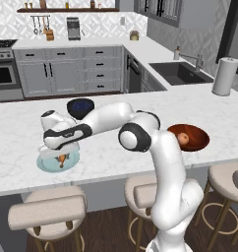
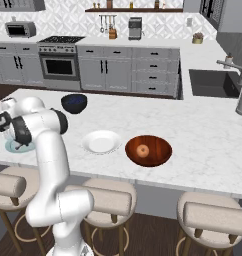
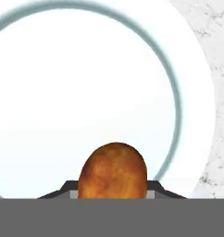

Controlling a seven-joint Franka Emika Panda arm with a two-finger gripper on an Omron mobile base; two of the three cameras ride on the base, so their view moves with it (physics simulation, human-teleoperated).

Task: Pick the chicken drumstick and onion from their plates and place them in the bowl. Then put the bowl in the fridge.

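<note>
Gripper closing on the drumstick at the blue-green plate

The gripper (image 1: 62,156) hangs low over the pale blue-green plate (image 1: 44,165) near the counter's front edge, and in the hand view the chicken drumstick (image 3: 113,170) sits between the two dark fingertips, which stand narrow against its sides; the pictures cannot confirm a firm hold. The onion (image 2: 142,150) already lies in the reddish-brown bowl (image 2: 160,155), with the emptied white plate (image 2: 101,142) just beside it. The risk is a shallow pinch on the rounded, meaty end: the drumstick could squirt out on lifting, or drop on the long carry across to the bowl.
</note>
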